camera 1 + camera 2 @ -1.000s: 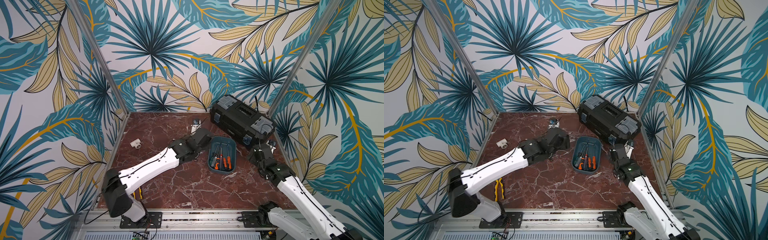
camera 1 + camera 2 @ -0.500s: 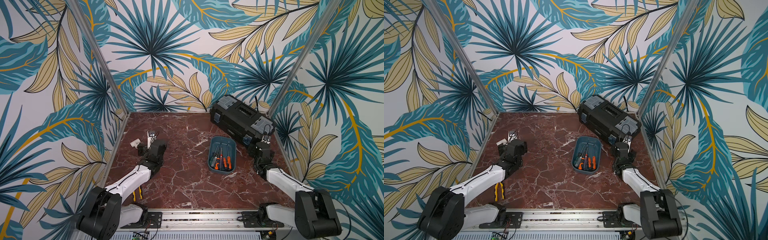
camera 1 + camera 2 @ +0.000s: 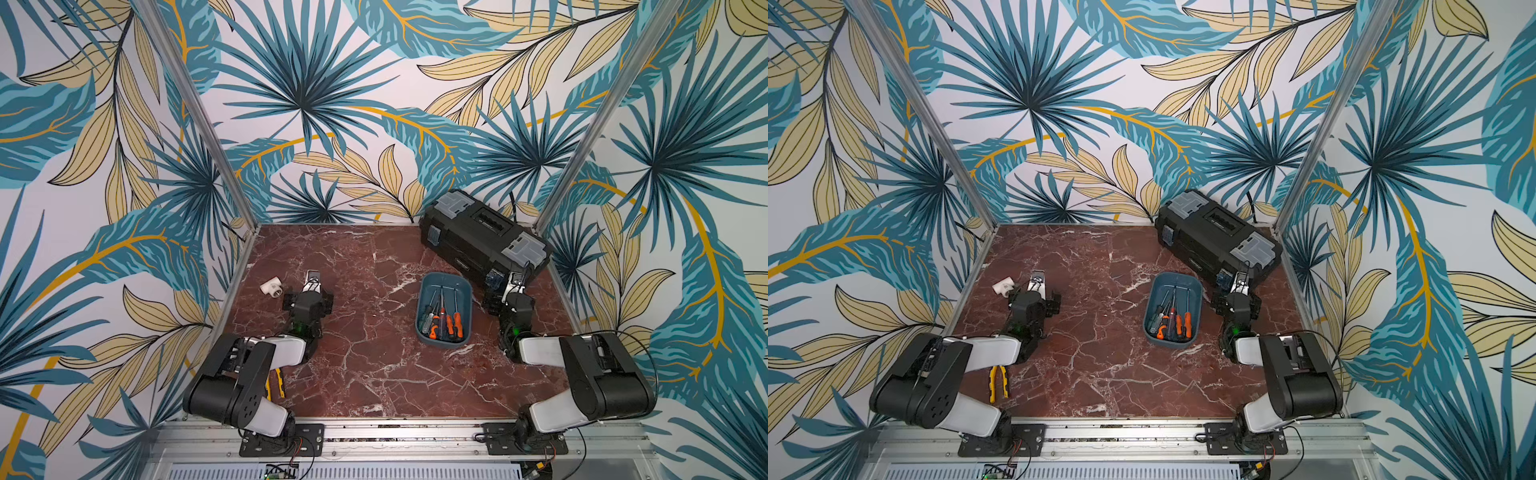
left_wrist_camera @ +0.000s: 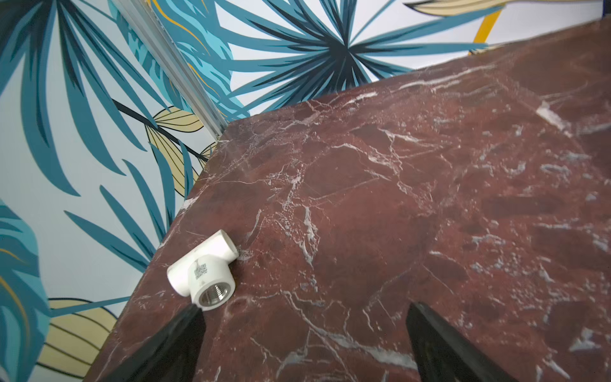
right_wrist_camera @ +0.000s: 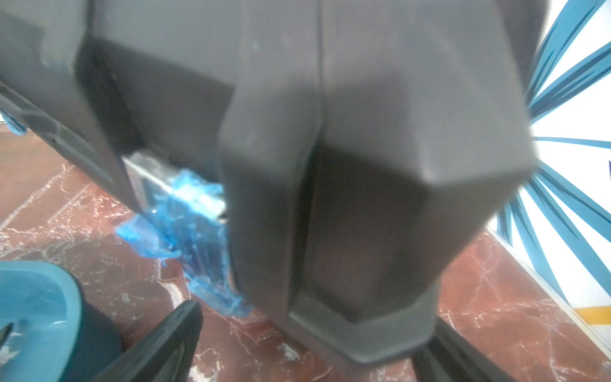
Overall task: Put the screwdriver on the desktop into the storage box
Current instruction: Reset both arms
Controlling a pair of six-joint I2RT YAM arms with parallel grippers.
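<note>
The teal storage box point(image 3: 444, 286) point(image 3: 1173, 286) stands right of centre on the red-brown marble desktop point(image 3: 365, 353). Several screwdrivers point(image 3: 442, 320) with orange and black handles lie inside it, and I see screwdrivers nowhere else. My left gripper point(image 3: 311, 279) point(image 4: 304, 330) sits far left of the box, open, with only bare marble between its fingers point(image 4: 178, 337). My right gripper point(image 3: 505, 280) point(image 5: 307, 347) is just right of the box, open and holding nothing. It points at a corner of the black toolbox point(image 5: 330, 165). The box rim point(image 5: 33, 291) shows in the right wrist view.
A black toolbox point(image 3: 482, 237) point(image 3: 1219, 237) lies at the back right. A white pipe tee point(image 3: 272, 286) point(image 4: 206, 269) sits beside the left gripper near the left rail. Yellow-handled pliers point(image 3: 998, 382) lie under the left arm. Torn blue film point(image 5: 191, 231) hangs from the toolbox.
The left arm has pulled back from beside the storage box, and both arms have folded toward the front. The left gripper swung left to the white tee, and the right stayed by the toolbox corner.
</note>
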